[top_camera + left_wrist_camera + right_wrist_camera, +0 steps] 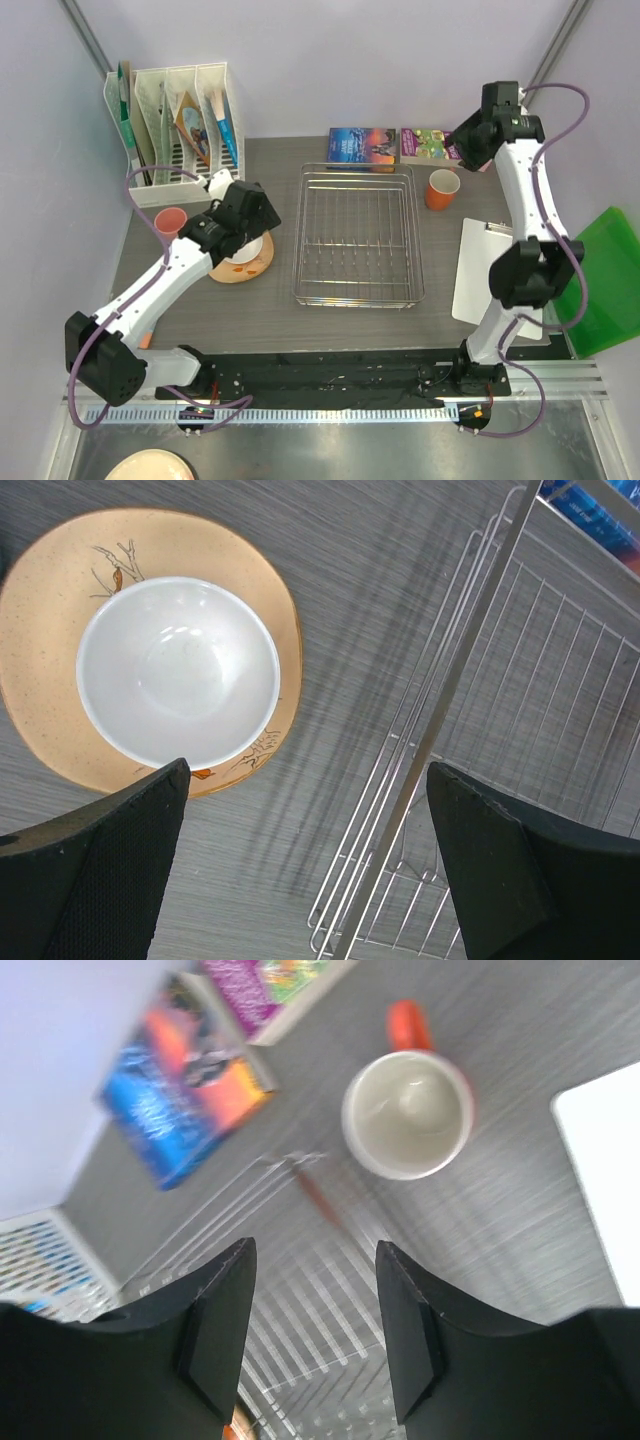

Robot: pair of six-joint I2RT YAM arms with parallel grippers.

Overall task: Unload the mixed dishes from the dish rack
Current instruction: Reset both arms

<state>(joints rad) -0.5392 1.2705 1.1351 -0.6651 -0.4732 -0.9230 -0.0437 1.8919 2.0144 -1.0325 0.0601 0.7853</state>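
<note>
Dish rack [358,302], grey table [270,320], pale walls [330,60]

The left arm [160,280] is extended toward 1 o'clock, the left gripper [310,880] held wide apart. The right arm [530,210] is stretched toward 12 o'clock, the right gripper [312,1330] held parted.

No lettering can be read anywhere; the covers of the blue book [361,148] and the purple book [428,146] show only blurred colours, their titles too small to make out
</note>
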